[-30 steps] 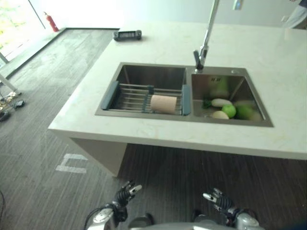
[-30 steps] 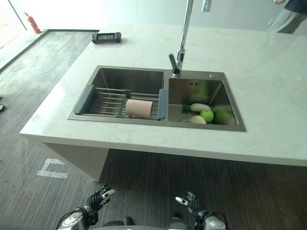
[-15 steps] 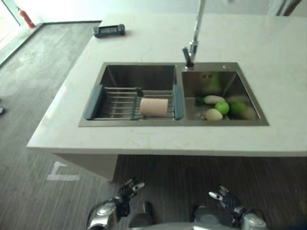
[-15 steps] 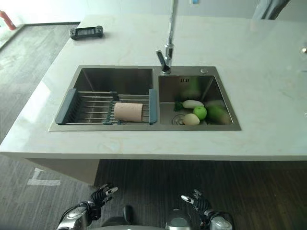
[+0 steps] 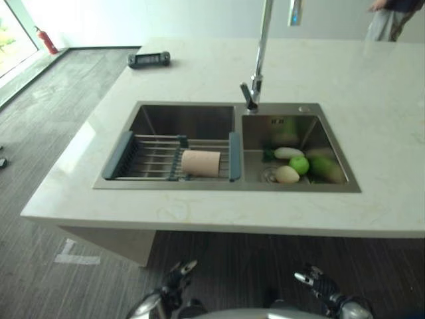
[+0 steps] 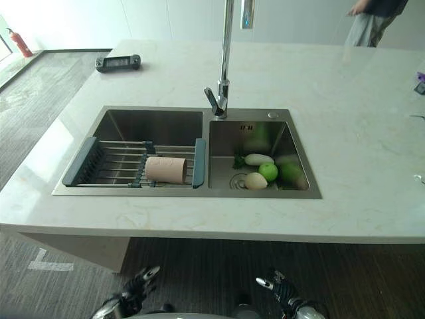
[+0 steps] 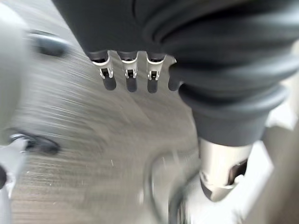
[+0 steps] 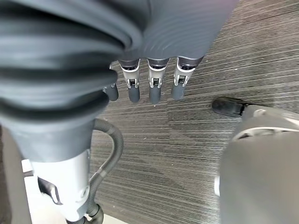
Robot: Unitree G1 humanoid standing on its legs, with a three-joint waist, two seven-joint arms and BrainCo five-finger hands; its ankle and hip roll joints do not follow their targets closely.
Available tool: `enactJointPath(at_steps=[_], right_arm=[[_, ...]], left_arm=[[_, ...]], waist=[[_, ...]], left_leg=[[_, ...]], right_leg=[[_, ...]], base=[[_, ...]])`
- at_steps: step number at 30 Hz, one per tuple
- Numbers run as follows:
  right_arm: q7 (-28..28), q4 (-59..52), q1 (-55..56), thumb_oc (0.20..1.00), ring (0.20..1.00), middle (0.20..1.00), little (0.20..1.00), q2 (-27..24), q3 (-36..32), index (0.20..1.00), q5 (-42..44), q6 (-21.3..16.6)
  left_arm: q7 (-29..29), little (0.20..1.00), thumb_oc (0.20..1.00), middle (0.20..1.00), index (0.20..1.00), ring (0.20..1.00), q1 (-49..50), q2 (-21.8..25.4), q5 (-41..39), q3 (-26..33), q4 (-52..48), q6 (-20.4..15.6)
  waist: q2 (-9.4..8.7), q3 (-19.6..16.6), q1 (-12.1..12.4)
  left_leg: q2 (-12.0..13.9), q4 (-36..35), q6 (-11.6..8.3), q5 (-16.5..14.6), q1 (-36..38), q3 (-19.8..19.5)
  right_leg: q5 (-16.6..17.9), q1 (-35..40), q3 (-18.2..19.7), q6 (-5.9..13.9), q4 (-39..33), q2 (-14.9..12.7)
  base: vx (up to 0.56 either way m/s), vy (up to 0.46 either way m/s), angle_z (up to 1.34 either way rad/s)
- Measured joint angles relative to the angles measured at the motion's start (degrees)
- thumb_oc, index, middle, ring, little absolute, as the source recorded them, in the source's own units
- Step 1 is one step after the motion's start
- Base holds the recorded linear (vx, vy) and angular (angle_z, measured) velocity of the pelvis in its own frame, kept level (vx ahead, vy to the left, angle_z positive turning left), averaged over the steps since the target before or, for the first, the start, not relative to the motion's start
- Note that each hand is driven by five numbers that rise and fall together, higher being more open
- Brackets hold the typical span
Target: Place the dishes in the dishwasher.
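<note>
We see a pale pink cup (image 5: 200, 163) lying on its side, a plain smooth cylinder with its open end hard to make out. It rests on the wire drying rack (image 5: 149, 157), a grid of metal rods with grey end pieces that spans the left basin (image 6: 156, 129) of a 2-basin steel sink. The cup sits at the rack's right end, just beside the grey right end piece and near the divider between the basins.

In the right basin (image 6: 262, 136) we find a small cluster near the drain: a white elongated vegetable with a green leafy end (image 6: 256, 159), a bright green round fruit (image 6: 268, 171) touching it, a pale round one (image 6: 255, 181) in front, and a duller green shape (image 6: 291, 173) against the right wall, which we cannot identify. A tall tap (image 5: 257, 60) rises from the rim behind the divider.

The sink is set in a pale stone counter (image 5: 199, 73). A dark flat device (image 5: 149, 59) lies on the counter's far left corner. A person (image 6: 368, 20) stands at the far right edge of the counter.

Both hands hang low in front of the counter, well apart from the sink, over the dark striped floor (image 8: 187, 140). The left hand (image 5: 178, 276) and the right hand (image 5: 317, 282) each have fingers hanging straight and loose, holding nothing.
</note>
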Motion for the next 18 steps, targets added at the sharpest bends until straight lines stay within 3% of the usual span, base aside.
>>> enactJointPath(at_steps=[4,5,7,8,10,12,14,15,16,17,18], right_arm=[[-0.1,1.5,0.2,1.0,1.0,1.0,1.0,0.8,-0.8,1.0,0.0,-1.2],[-0.2,2.9,0.3,1.0,1.0,1.0,1.0,0.5,-2.7,1.0,0.1,-2.2],[-0.1,3.7,1.3,1.0,1.0,1.0,1.0,-1.1,-4.2,1.0,0.1,-2.4],[-0.2,3.9,2.6,1.0,1.0,1.0,1.0,-3.2,-6.1,1.0,0.1,-2.7],[0.0,3.1,3.7,1.0,1.0,1.0,1.0,-4.4,-6.2,1.0,0.7,-2.4],[0.3,3.4,3.4,1.0,1.0,1.0,1.0,-3.9,-5.8,1.0,1.8,-2.1],[0.9,3.2,3.1,1.0,1.0,1.0,1.0,-3.2,-4.4,1.0,2.1,-2.1],[1.2,3.2,3.0,1.0,1.0,1.0,1.0,-2.8,-4.4,1.0,2.1,-2.2],[0.8,2.8,4.3,1.0,1.0,1.0,1.0,-2.1,-2.1,1.0,2.2,-2.3],[0.9,2.8,5.0,1.0,1.0,1.0,1.0,-1.6,-1.4,1.0,2.2,-2.2],[0.6,1.9,4.6,1.0,1.0,1.0,1.0,-0.9,-2.1,1.0,2.3,-2.5]], left_arm=[[4.1,1.0,1.0,1.0,1.0,1.0,3.1,0.0,-12.9,8.8,7.5,4.4],[8.2,1.0,1.0,1.0,1.0,1.0,4.6,0.1,-19.5,14.5,11.1,6.4],[13.2,1.0,1.0,1.0,1.0,1.0,8.0,1.0,-25.1,19.8,13.0,6.2],[17.0,1.0,1.0,1.0,1.0,1.0,9.2,2.6,-29.0,27.5,14.1,0.6],[20.5,1.0,1.0,1.0,1.0,1.0,10.0,3.1,-38.8,31.1,6.8,-11.5],[22.1,1.0,1.0,1.0,1.0,1.0,7.6,1.9,-44.9,30.6,-9.3,-35.1],[22.0,1.0,1.0,1.0,1.0,1.0,5.2,0.9,-44.0,27.9,-14.2,-44.5],[21.9,1.0,1.0,1.0,1.0,1.0,4.7,1.0,-43.9,26.9,-14.3,-46.2],[29.8,1.0,1.0,1.0,1.0,1.0,2.5,-1.4,-40.3,28.5,-30.1,-52.4],[31.1,1.0,1.0,1.0,1.0,1.0,1.9,-1.2,-37.3,28.5,-36.0,-54.5],[33.3,1.0,1.0,1.0,1.0,1.0,0.6,2.5,-27.8,27.9,-36.8,-59.3]], waist=[[0.83,-0.6,0.5],[1.61,-0.9,0.5],[3.69,-1.5,1.4],[4.66,-2.0,1.4],[6.12,-1.8,1.6],[7.07,-1.8,3.0],[6.74,-1.9,2.9],[6.53,-1.9,2.8],[5.03,-2.2,3.5],[4.09,-2.3,3.9],[3.19,-2.0,3.2]], left_leg=[[-0.4,-0.1,0.05,0.0,-0.1,-0.1],[-0.4,-0.1,0.08,0.0,-0.2,-0.2],[-0.5,-0.2,0.05,0.1,-1.3,-0.6],[-0.7,-0.2,0.37,-0.1,-1.5,-0.9],[-0.9,-0.1,0.72,0.0,-2.0,-1.5],[-0.9,-0.2,0.35,0.5,-2.1,-1.7],[-0.9,-0.2,0.31,0.5,-2.1,-1.7],[-0.8,-0.2,0.31,0.5,-2.1,-1.7],[-0.7,-0.2,0.29,0.6,-2.4,-2.5],[-0.6,-0.2,0.07,0.7,-2.8,-3.0],[-0.5,-0.2,0.0,1.0,-2.9,-3.0]], right_leg=[[0.1,0.0,-0.2,0.08,0.0,-0.5],[0.0,0.0,-0.2,0.11,0.0,-0.5],[0.2,-0.9,-0.4,0.26,0.0,-0.7],[0.0,-0.9,-0.7,0.5,-0.3,-0.9],[-0.1,-0.9,-1.5,0.64,-0.2,-1.1],[-0.1,-0.8,-1.8,1.01,0.0,-1.1],[0.0,-0.8,-1.8,0.99,0.0,-1.0],[0.0,-0.9,-1.7,0.97,0.0,-1.0],[-0.1,-0.7,-2.3,0.74,0.0,-0.7],[-0.2,-0.7,-2.8,0.67,0.0,-0.6],[-0.2,-1.0,-2.8,0.63,0.0,-0.5]], base=[[0.0,-0.018,0.02],[-0.04,-0.005,0.05],[-0.02,0.019,0.09],[0.0,0.037,0.15],[0.0,0.003,0.21],[-0.01,-0.027,0.09],[0.01,-0.049,-0.02],[0.03,-0.058,0.1],[0.01,-0.021,0.18],[0.02,-0.012,0.18],[0.01,0.002,0.04]])
